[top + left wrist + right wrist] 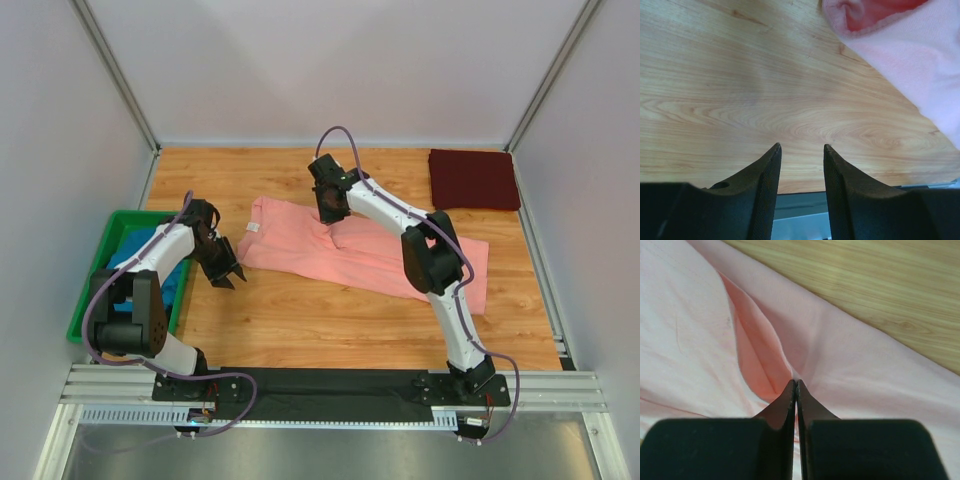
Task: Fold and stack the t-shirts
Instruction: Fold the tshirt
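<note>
Though unreadable, white label on pink t-shirt

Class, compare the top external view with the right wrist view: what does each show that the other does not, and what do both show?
Only the top external view shows the folded maroon t-shirt at the far right, the green bin holding a teal t-shirt, and the left tool over bare wood. Only the right wrist view shows that the right tool is shut, with a raised ridge of cloth running up to its tips. Both show the salmon-pink t-shirt spread on the wooden table.
</note>
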Controlling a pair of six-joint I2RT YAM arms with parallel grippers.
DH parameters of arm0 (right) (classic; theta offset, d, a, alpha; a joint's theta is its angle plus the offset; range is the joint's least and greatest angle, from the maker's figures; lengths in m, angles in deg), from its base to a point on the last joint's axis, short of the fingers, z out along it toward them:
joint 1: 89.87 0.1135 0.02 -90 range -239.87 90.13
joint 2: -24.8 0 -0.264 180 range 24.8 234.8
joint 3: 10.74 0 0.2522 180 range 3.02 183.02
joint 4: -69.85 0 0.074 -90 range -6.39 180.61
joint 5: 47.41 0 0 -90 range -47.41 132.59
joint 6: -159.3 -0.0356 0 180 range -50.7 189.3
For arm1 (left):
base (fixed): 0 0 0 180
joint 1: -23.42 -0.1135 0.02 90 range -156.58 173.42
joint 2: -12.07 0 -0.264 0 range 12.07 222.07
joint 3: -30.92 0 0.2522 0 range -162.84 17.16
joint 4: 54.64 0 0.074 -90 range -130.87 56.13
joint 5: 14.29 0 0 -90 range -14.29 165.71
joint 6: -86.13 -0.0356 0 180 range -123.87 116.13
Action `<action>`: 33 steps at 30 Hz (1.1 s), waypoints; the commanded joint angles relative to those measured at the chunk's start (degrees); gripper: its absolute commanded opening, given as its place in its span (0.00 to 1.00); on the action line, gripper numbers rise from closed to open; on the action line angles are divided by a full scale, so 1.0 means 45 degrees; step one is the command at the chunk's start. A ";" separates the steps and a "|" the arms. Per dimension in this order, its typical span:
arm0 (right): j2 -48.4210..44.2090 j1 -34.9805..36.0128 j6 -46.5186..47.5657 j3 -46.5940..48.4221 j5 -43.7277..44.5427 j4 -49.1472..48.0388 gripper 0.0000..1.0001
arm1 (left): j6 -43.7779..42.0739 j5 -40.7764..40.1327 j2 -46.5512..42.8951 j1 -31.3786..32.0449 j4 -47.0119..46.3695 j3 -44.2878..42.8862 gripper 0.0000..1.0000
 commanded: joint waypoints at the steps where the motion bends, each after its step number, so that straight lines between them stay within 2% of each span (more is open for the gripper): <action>1: -0.0361 -0.0179 -0.0343 0.0369 0.0004 -0.0325 0.00 | 0.0115 -0.0064 -0.0018 -0.0087 -0.0004 -0.0222 0.47; 6: 0.0088 -0.0453 -0.0342 0.1093 0.0319 0.0125 0.00 | 0.0036 -0.0220 -0.0018 -0.0087 0.0172 -0.0613 0.47; 20: 0.0284 -0.1019 -0.0654 0.1016 0.0670 0.0320 0.00 | 0.0037 -0.0337 0.0099 -0.0087 -0.0141 -0.0222 0.48; 22: 0.0246 -0.1078 -0.0772 0.1074 0.0380 0.0437 0.06 | -0.0022 -0.0376 0.0216 -0.0087 -0.0180 -0.0416 0.48; 24: 0.0129 -0.1175 -0.0772 0.1074 -0.0050 0.0399 0.19 | -0.0178 -0.0415 0.0314 -0.0087 -0.0297 -0.0671 0.48; 27: -0.0437 -0.1215 -0.0752 0.0860 -0.0910 0.0146 0.29 | -0.0529 -0.0376 0.0470 -0.0087 -0.0706 -0.1217 0.50; 30: -0.0906 -0.1449 -0.0869 0.0489 -0.2119 -0.0186 0.36 | -0.0608 -0.0415 0.1113 -0.0087 -0.0611 -0.1842 0.50; 33: -0.1005 -0.1508 -0.0715 0.0274 -0.2981 -0.0363 0.38 | -0.0628 -0.0415 0.1952 -0.0087 -0.0551 -0.2175 0.50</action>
